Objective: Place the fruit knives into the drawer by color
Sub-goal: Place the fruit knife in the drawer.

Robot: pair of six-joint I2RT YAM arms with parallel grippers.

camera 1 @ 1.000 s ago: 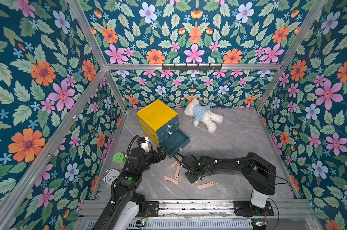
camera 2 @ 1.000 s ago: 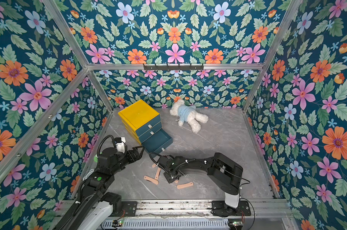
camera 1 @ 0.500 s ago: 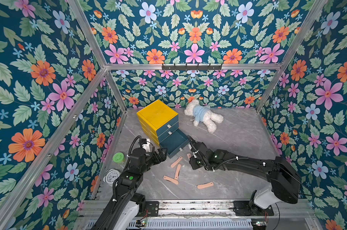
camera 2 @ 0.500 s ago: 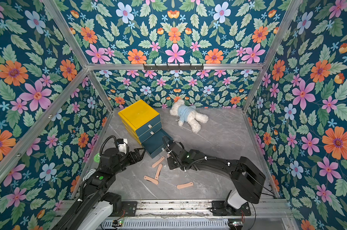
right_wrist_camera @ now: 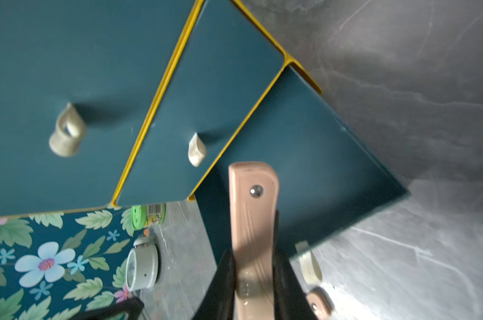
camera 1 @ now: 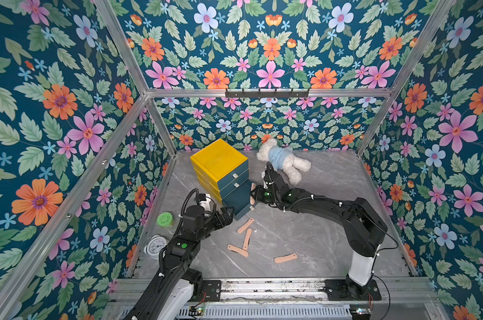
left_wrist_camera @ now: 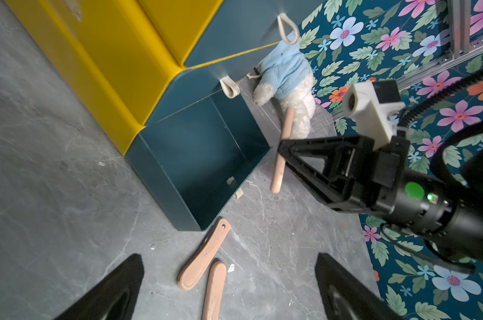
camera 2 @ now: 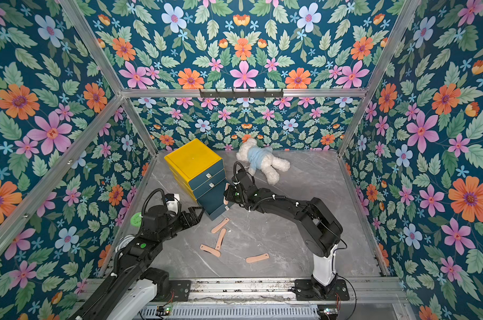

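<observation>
Fruit knives (camera 1: 245, 225) number five by our count, all salmon pink. Largest is the one yellow chest (camera 1: 219, 163) with three teal drawers: two are pushed in and the bottom drawer (left_wrist_camera: 196, 149) is pulled out. Next we see one white teddy bear (camera 1: 283, 163) in a blue top, lying near the back wall beside the chest. Of the two arms, the right gripper (camera 1: 255, 194) has its jaws nearly closed around one knife (right_wrist_camera: 253, 210), held roughly upright at the side rim of the open drawer; we cannot tell whether it hangs inside or just outside. The left gripper (camera 1: 226, 217) has its jaws spread wide and holds nothing, near the drawer's front corner. One white clock (camera 1: 155, 245) and one green tub (camera 1: 165, 219) sit by the left wall. The other four lie on the grey floor (camera 1: 304, 235) in front of the drawer: the one nearest it, a second knife (camera 1: 247, 238) just beside that, a third knife (camera 1: 237, 250) next to the second, and a fourth knife (camera 1: 285, 258) apart.
</observation>
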